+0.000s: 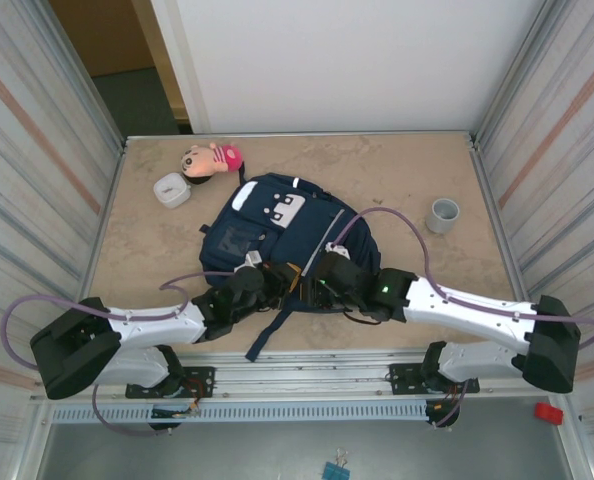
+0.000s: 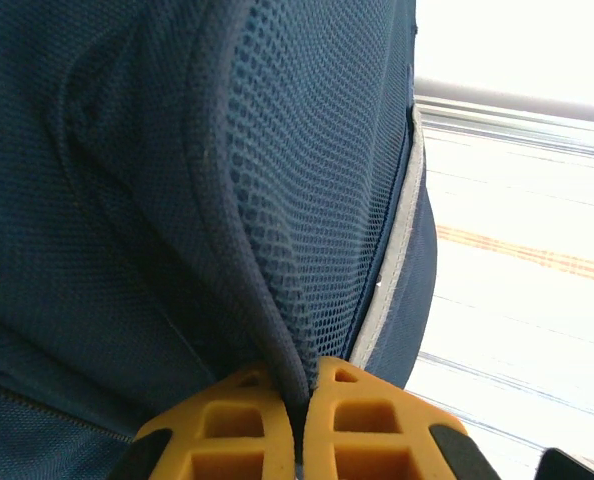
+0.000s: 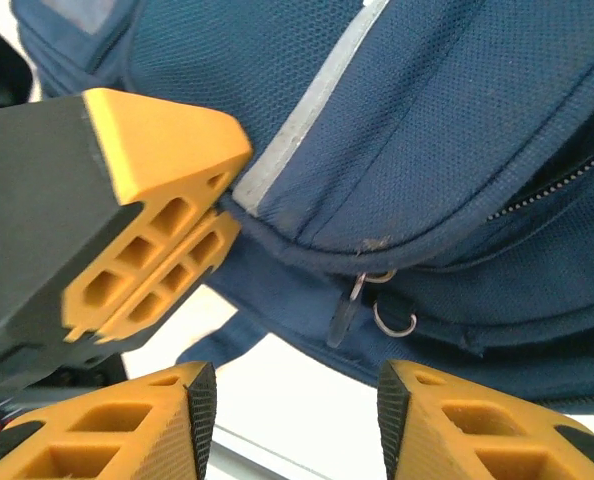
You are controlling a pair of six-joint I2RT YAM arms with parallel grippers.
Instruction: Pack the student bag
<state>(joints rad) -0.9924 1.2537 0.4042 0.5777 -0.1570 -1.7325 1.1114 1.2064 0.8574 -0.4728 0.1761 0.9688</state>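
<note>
Left arm [image 1: 127, 335] and right arm [image 1: 477, 310] reach in from the near edge and meet at the near end of the bag [image 1: 277, 225]. Dark strap [image 1: 267, 335] trails off that end toward the near edge of the counter [image 1: 427, 170], between the arms.

Left claw [image 2: 302, 385]: clenched, pinching a fold of the bag's blue fabric seam between its yellow fingers, mesh panel rising just beyond the grip. From the right wrist view, that same claw bites the bag's edge just below the end of the white stripe [image 3: 307, 110].

Right claw [image 3: 295, 385]: released, fingers apart, nothing between them, sitting just near of the bag's edge. Zipper pull [image 3: 342, 315] and small metal ring [image 3: 395, 322] hang from the bag just beyond the gap, not touched.

Bag lies flat mid-counter, slightly left of centre, white patches toward its far end.

Grey cup [image 1: 442, 215] stands right of the bag, well apart. White tub [image 1: 171, 190] sits off the bag's far-left corner. Doll [image 1: 209, 160] with pink clothing lies just beyond the tub, near the far edge.
</note>
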